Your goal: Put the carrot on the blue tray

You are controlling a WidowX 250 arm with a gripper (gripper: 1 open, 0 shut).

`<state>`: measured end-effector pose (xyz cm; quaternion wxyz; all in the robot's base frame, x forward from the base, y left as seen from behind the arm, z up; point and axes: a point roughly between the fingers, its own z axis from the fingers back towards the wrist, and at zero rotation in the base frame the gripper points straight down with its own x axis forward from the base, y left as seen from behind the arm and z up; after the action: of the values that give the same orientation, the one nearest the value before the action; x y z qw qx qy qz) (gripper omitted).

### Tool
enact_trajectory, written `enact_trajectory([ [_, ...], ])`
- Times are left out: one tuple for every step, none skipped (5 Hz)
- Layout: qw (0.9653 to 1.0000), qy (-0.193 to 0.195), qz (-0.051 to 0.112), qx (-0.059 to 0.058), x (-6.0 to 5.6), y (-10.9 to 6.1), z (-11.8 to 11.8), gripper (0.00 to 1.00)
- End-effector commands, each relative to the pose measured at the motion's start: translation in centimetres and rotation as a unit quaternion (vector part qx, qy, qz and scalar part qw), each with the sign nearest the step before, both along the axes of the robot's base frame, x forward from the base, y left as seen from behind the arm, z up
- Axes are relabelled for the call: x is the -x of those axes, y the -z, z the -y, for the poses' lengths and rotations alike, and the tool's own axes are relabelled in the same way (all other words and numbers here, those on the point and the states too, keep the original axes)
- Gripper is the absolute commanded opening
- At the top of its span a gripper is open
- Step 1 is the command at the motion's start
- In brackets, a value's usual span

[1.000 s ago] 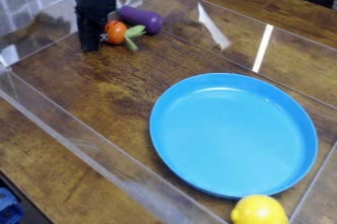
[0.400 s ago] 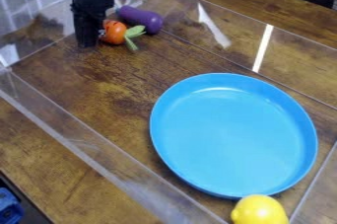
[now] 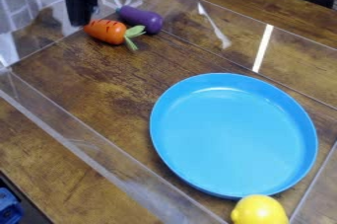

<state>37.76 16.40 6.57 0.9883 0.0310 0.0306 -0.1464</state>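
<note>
Claw [image 3: 81, 19] clenched on nothing, just beside carrot [image 3: 108, 32] lying on table, well apart from blue tray [image 3: 234, 135].

**Four items, one of each**

One small orange toy carrot with a green top [image 3: 109, 32]. One glossy purple toy eggplant [image 3: 141, 18]. One round yellow lemon [image 3: 258, 210]. One large round bright-blue plastic tray [image 3: 235, 134]. All on one dark wooden surface [image 3: 93, 85].
</note>
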Motion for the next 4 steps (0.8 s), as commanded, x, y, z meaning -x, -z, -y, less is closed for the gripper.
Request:
enact_trajectory([
  [0.9991, 0.026, 0.029, -0.015, -0.9, -4.1, 0.9, 0.0],
  [0.9982, 0.05, 0.03, -0.012, -0.9, -4.7, 0.9, 0.0],
  [0.9962, 0.08, 0.031, -0.01, -1.0, -5.2, 1.1, 0.0],
  [0.9966, 0.074, 0.033, -0.008, -1.1, -5.6, 2.1, 0.0],
])
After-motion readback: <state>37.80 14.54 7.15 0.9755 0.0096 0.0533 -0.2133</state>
